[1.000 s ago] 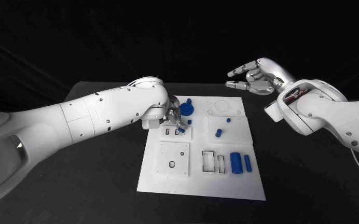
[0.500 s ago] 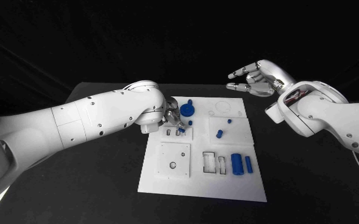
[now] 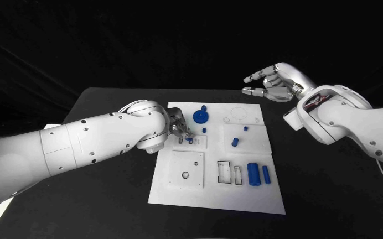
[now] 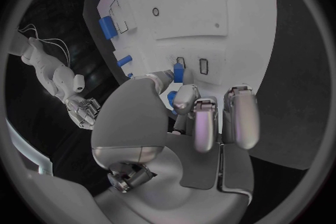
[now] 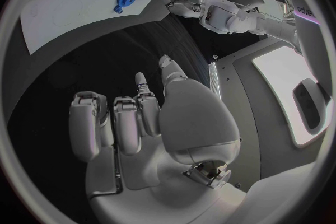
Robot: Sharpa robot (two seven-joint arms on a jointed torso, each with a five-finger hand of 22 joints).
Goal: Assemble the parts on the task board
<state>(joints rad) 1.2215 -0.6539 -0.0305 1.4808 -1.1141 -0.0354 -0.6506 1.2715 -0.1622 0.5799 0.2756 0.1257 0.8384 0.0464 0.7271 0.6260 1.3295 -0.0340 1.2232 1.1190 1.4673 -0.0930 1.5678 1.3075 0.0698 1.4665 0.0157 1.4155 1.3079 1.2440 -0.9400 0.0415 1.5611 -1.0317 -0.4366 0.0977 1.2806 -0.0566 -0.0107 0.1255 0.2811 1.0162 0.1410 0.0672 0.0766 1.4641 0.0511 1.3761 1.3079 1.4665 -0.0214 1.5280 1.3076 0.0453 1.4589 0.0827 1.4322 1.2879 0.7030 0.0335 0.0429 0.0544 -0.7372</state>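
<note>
The task board [image 3: 217, 195] is a white plate that lies flat in the middle of the black table [image 3: 104, 206]. Small blue parts sit on it. A round blue gear [image 3: 200, 117] is near the far left corner of the board. A tiny blue peg [image 3: 204, 130] stands just beside it. A short blue block [image 3: 234, 141] sits near the middle of the board, with a little blue cap [image 3: 245, 129] a bit farther back. Two blue rods, a fat blue rod [image 3: 252, 173] and a thin blue rod [image 3: 265, 175], lie side by side near the right edge, next to two empty slots cut in the board.

The left hand [image 3: 177, 129] is low over the far left part of the board. Its fingertips point down at a small blue piece [image 4: 178, 73] by two little slots. In the left wrist view the thumb and one finger are close on each side of that piece, and the other fingers [image 4: 240, 117] are curled next to them with a gap between them. I cannot tell if the piece is really pinched or only touched.

The right hand [image 3: 274, 82] is up in the air past the far right corner of the board, well apart from it. It holds nothing. Its fingers [image 5: 115, 123] are a little curled and apart from the thumb.
</note>
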